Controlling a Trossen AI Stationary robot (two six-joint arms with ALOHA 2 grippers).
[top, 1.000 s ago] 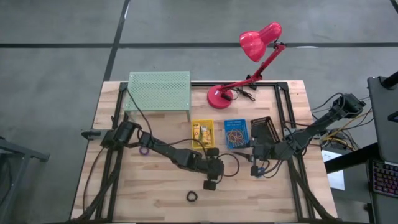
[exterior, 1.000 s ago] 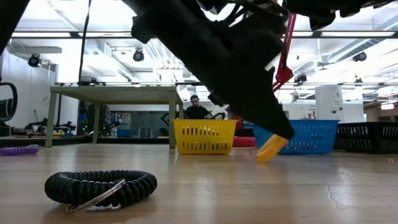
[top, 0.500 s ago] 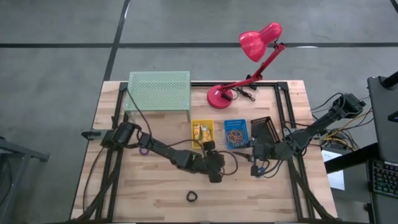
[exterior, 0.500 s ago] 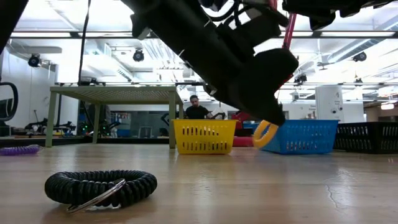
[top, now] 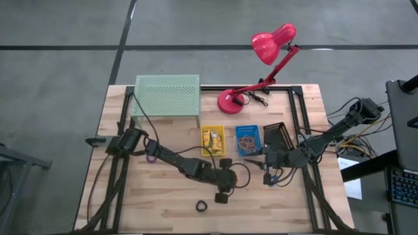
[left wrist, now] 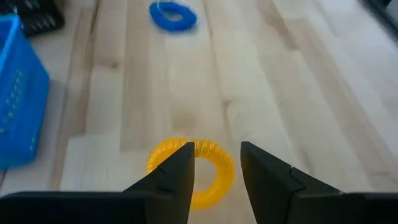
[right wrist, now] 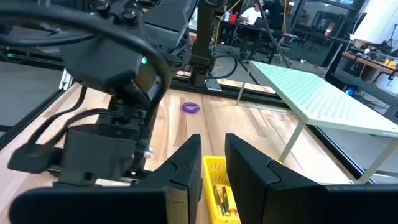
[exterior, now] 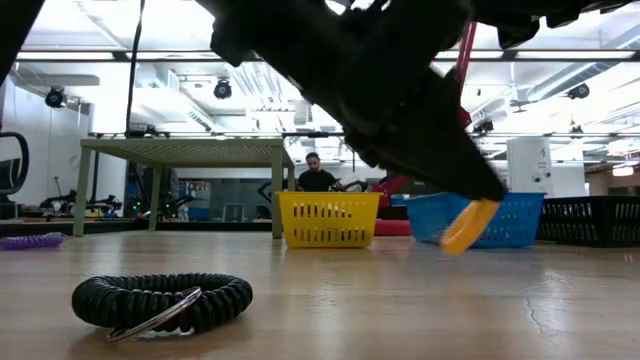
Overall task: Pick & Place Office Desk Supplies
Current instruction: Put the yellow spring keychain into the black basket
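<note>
Holding a yellow coil ring point(left wrist: 219, 169) in the left gripper point(top: 221, 195), fingers clamped on the loop's rim, the rest of the loop sticking out past the fingertips. Hangs clear of the table point(top: 163, 209) in the low view, tilted, not touching wood. Parked well on the operator side of the yellow bin point(top: 213, 139), slightly toward the right arm's side of it. Key relation, as a judgement: to drop the ring in the matching bin, need to carry it away from the table's front edge, back toward the lamp side, and a bit toward the left arm's side. No long axis to speak of, being a round loop; only the loop's plane to mind at release. Clearly the nearer arm for this, since already gripping. Waiting with the right gripper point(right wrist: 212, 163) beyond the yellow bin's right-arm side, just on the operator side of the blue bin, fingers a narrow gap apart, nothing between them. Also loose: a blue coil point(left wrist: 173, 15) toward the right arm from the yellow bin, and a black coil point(exterior: 160, 298) farther to the operator side than the held ring.
</note>
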